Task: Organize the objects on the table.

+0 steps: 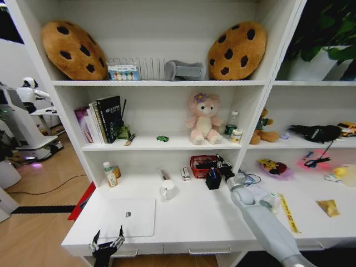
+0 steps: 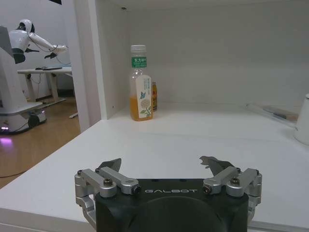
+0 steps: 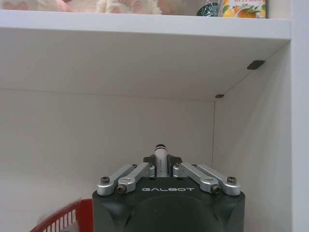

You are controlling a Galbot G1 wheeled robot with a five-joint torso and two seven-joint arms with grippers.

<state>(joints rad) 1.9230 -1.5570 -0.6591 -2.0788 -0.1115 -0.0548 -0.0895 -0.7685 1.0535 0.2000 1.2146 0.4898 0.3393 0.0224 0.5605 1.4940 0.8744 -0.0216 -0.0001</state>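
Note:
My right gripper [image 1: 221,164] reaches to the back of the table [image 1: 189,222], above a black pen holder [image 1: 213,179] and beside a red basket [image 1: 201,165]. In the right wrist view its fingers [image 3: 145,170] are shut on a pen [image 3: 161,153] with a white barrel and dark tip that points up at the shelf underside. The left gripper [image 1: 107,245] hangs open at the table's front edge, just short of the closed silver laptop [image 1: 129,217], with nothing between its fingertips [image 2: 110,165]. A yellow ruler strip [image 1: 288,212] and a yellow packet [image 1: 329,207] lie to the right.
A juice bottle [image 2: 140,87] stands at the back left corner by the shelf wall. A white cup [image 1: 167,189] sits behind the laptop, with a pen [image 1: 163,174] and a small box [image 1: 185,173] farther back. A tiny green toy [image 1: 162,138] is on the shelf above.

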